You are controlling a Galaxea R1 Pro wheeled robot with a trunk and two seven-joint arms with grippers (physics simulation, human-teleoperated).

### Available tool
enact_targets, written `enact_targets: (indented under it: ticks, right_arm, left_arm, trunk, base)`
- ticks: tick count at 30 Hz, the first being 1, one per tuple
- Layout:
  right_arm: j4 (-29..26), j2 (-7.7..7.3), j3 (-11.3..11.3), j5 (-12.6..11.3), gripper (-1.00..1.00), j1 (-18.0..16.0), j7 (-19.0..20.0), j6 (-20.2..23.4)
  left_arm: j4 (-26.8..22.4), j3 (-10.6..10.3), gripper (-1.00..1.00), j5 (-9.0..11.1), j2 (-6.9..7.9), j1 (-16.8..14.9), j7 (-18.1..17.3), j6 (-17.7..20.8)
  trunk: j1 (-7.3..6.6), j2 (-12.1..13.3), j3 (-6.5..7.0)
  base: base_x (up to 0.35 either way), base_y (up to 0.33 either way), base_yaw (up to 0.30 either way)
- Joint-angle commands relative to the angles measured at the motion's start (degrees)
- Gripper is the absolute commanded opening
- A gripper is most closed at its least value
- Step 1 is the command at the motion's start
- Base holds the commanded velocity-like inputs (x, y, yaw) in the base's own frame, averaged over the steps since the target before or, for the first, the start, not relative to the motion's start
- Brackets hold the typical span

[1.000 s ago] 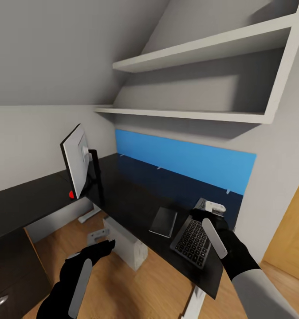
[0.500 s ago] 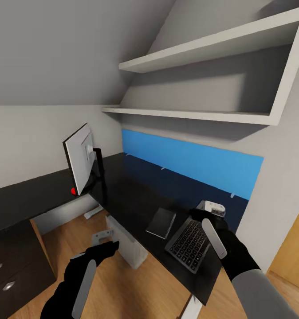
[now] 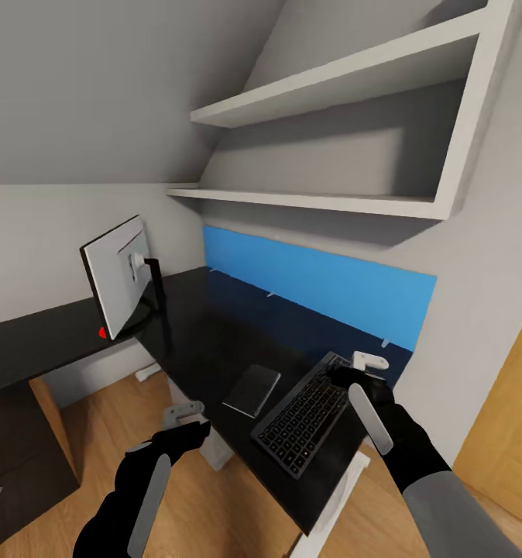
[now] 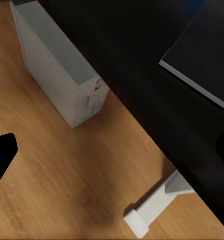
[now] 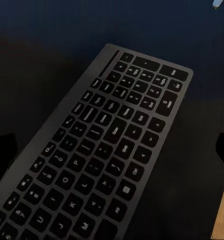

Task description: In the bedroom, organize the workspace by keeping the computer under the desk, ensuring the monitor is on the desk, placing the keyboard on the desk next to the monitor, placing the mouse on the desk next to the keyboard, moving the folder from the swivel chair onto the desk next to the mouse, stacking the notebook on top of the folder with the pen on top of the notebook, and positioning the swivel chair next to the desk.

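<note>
Keyboard (image 3: pixel 306 416) still lies in the same place on the worktop (image 3: pixel 214 333), near the notebook (image 3: pixel 252 390). Right pincer (image 3: pixel 359 370) is open over its end; left pincer (image 3: pixel 185 415): cannot tell.

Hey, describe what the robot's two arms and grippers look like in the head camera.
Both forearms are black with a long pale grey strip along the top. The right arm turns light grey nearer the body. The left gripper and right gripper have pale grey-white jaws.

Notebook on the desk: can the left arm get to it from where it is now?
Probably yes. The left gripper hangs off the desk edge, just short of the notebook, with bare desktop between them. The keyboard lies on the notebook's far side, by the right gripper.
</note>
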Motion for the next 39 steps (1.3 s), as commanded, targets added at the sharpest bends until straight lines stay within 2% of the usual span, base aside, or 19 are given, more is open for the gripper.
enact_targets:
  ticks: [1,17,26,39]
  right_arm:
    - [-0.1,-0.09,0.2,-0.6,1.00,0.0,-0.6,0.1]
    - [0.0,-0.07,0.4,-0.6,1.00,0.0,-0.7,0.1]
    - [0.0,-0.09,0.5,-0.6,1.00,0.0,-0.5,0.1]
    - [0.0,-0.16,3.8,-0.5,1.00,0.5,-0.3,0.1]
  left_arm:
    - [-0.1,0.0,1.00,0.6,-0.05,0.0,0.4,0.2]
    - [-0.4,-0.2,1.00,0.6,-0.03,0.0,0.5,-0.1]
    - [-0.4,-0.2,1.00,0.6,0.03,0.0,0.5,-3.2]
    - [-0.4,-0.2,1.00,0.6,0.06,0.0,0.7,-4.2]
  trunk:
    - [0.00,0.0,-0.07]
    - [0.00,0.0,-0.07]
    - [0.00,0.0,-0.07]
    - [0.00,0.0,-0.21]
  base:
    - [0.000,-0.319,0.165]
    - [0.000,-0.319,0.251]
    - [0.000,-0.319,0.274]
    - [0.000,-0.319,0.273]
